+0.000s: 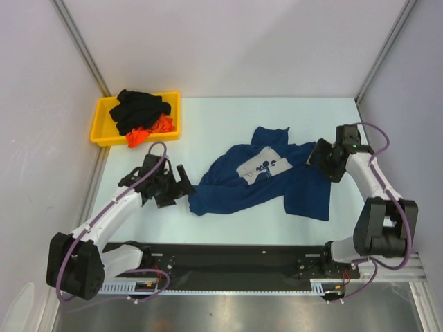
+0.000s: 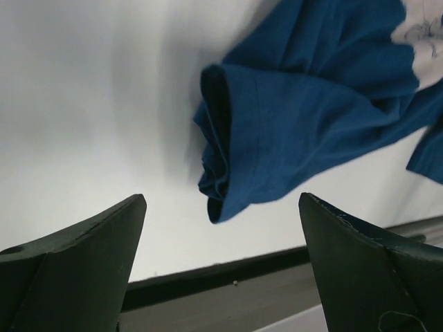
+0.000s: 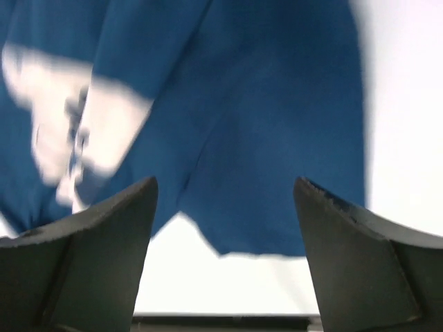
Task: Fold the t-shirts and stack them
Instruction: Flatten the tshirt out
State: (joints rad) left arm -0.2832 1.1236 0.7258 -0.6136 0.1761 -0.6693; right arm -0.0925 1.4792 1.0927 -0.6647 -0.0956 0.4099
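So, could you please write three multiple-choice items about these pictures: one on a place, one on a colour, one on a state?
1. Where does the yellow plastic tray stand?
A) far left corner of the table
B) far right corner
C) between the arm bases

2. What colour is the crumpled cloth t-shirt with the white print?
A) green
B) navy blue
C) grey

3. How are the left gripper and the right gripper?
A) both shut on cloth
B) both open, holding nothing
C) one shut

Key:
1 A, the top view shows the tray far left.
2 B, all views show navy cloth.
3 B, each wrist view shows fingers apart and nothing between them.
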